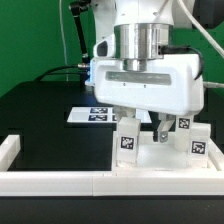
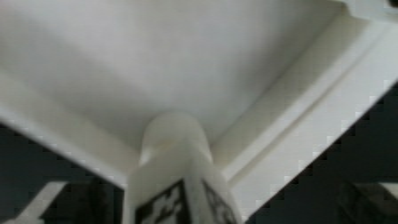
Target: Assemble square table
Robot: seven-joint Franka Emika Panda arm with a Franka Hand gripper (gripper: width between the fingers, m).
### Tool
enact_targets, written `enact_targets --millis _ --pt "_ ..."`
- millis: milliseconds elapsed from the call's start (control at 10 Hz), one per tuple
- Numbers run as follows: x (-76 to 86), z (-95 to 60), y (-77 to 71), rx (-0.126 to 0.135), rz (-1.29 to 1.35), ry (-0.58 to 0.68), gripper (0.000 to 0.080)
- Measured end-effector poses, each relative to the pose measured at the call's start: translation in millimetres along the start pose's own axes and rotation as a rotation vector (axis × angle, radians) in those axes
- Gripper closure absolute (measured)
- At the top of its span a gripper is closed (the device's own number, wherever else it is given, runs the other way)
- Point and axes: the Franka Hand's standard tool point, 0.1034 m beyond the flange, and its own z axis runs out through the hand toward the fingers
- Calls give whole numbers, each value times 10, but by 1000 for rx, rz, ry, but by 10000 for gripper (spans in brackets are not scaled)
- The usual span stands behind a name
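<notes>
Two of my gripper (image 1: pixel 150 128) fingers stand spread, pinching nothing — the short white tagged plastic leg (image 2: pixel 175 165) rises upright between them from the white rimmed square plastic slab (image 1: pixel 150 160). Best to lift straight up, without nudging it.

Non-task items noted in the exterior view. A black table surface (image 1: pixel 40 110) occupies the frame from roughly 8 o'clock through the centre. A green backdrop (image 1: pixel 35 35) fills the area behind it, from 9 to 12 o'clock. The marker board (image 1: pixel 88 115), thin, flat and white with black-and-white tags, lies flat on the black surface just left of centre. A long low white border rail (image 1: pixel 60 181) runs across the foreground at 6 o'clock, with a short return section rising at the 8 o'clock corner. Dark cables (image 1: pixel 72 40) hang at 11 o'clock against the backdrop. The wrist view shows no identifiable non-task item.
</notes>
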Motion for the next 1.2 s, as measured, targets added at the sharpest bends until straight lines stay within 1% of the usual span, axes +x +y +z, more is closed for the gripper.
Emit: enact_targets --millis 100,200,300,400,500,600,700,900,1200 --pt "75 -2 78 -12 -161 7 150" --pt "85 -2 85 -15 -213 11 150" --pt "81 -1 82 -15 -195 10 176" --pt "82 0 85 -15 -181 10 323" --pt "82 1 86 -15 -173 10 323" --pt "78 3 84 -14 -95 10 462" --pt "78 3 83 -14 -13 11 512" --pt "76 4 81 -14 106 12 512" --pt "56 13 43 -27 578 -46 512"
